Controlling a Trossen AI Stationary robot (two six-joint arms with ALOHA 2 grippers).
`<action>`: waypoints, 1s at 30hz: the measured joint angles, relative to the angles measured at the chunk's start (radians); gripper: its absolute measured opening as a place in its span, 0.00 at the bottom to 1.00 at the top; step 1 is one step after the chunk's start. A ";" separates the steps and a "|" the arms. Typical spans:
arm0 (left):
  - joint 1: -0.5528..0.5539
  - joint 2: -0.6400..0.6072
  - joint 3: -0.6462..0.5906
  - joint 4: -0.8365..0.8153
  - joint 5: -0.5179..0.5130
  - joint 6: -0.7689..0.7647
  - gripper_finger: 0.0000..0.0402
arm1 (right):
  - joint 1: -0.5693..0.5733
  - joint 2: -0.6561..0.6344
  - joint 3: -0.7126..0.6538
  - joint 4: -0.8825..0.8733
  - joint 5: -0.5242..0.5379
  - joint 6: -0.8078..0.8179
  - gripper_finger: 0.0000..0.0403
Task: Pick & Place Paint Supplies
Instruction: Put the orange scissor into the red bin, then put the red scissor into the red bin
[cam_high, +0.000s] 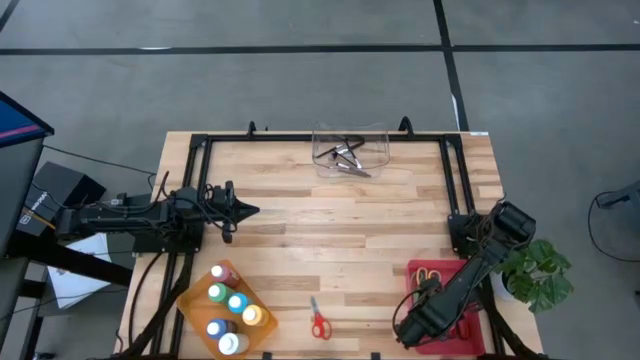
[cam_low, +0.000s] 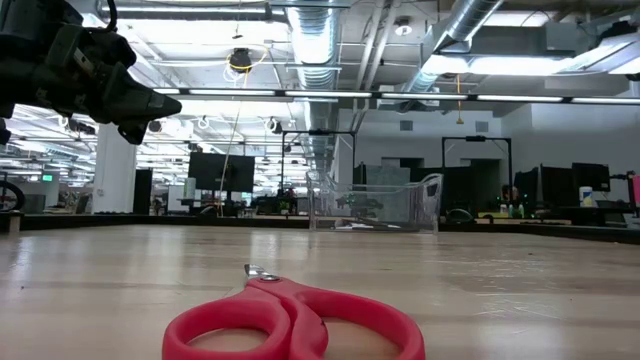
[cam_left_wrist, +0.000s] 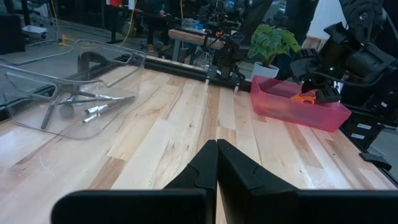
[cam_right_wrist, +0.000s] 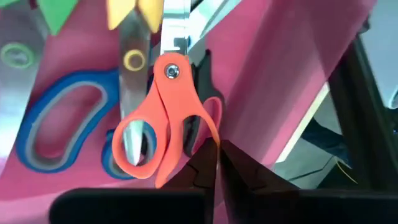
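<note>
Red-handled scissors (cam_high: 319, 320) (cam_low: 290, 320) lie flat on the table near its near edge. Several paint bottles (cam_high: 230, 308) stand in an orange tray (cam_high: 192, 300) at the near left. Dark brushes (cam_high: 345, 155) (cam_left_wrist: 93, 106) lie in a clear container (cam_high: 375, 135) (cam_low: 375, 205) at the far edge. My right gripper (cam_right_wrist: 217, 149) (cam_high: 428, 288) is down in a pink bin (cam_high: 415, 268) (cam_left_wrist: 298, 112), shut on orange scissors (cam_right_wrist: 165, 118) (cam_left_wrist: 305, 98). Blue scissors (cam_right_wrist: 56, 124) lie beneath them. My left gripper (cam_high: 252, 210) (cam_low: 170, 103) (cam_left_wrist: 216, 149) hovers shut above the table's left middle, holding nothing. My right gripper pinches the orange scissors by the thin rim of one handle loop (cam_right_wrist: 217, 127), right at the fingertips. The fingers come from the handle end, along the scissors, whose blades (cam_right_wrist: 174, 25) point away from them. Whether the scissors rest on the blue pair below, I cannot tell.
A potted plant (cam_high: 535, 270) (cam_left_wrist: 273, 40) stands just off the table's right edge beside the bin. A black frame rail (cam_high: 200, 150) runs around the tabletop. Bare wood lies between the clear container and the red scissors.
</note>
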 joint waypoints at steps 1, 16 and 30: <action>0.000 0.000 0.000 0.000 0.000 0.000 0.00 | -0.003 -0.001 0.000 -0.004 0.002 0.000 0.03; 0.000 0.000 0.000 0.000 0.000 0.000 0.00 | -0.072 -0.045 0.101 -0.068 0.126 -0.236 0.40; 0.000 0.000 0.000 0.000 0.000 0.000 0.00 | -0.307 0.081 0.456 0.175 0.475 -0.651 0.41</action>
